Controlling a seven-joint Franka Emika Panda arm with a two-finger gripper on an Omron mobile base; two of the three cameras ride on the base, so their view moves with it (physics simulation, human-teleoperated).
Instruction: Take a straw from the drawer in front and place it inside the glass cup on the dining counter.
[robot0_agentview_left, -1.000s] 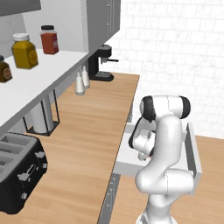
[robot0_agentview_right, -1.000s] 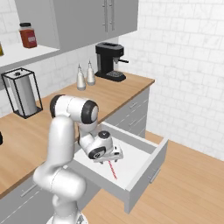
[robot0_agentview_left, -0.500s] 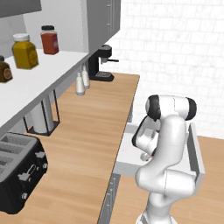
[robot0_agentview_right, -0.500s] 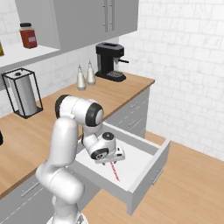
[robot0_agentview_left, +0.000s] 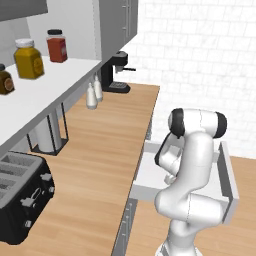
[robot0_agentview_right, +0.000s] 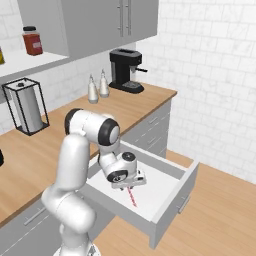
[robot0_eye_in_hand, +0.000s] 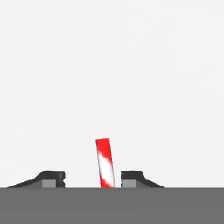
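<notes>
While the drawer stands pulled out from the cabinet under the wooden surface, the end effector reaches down into its pale interior. Its two fingertips sit spread apart, released, on either side of the straw, not touching it. On the drawer floor, the straw extends toward 5 o'clock from the end effector.
</notes>
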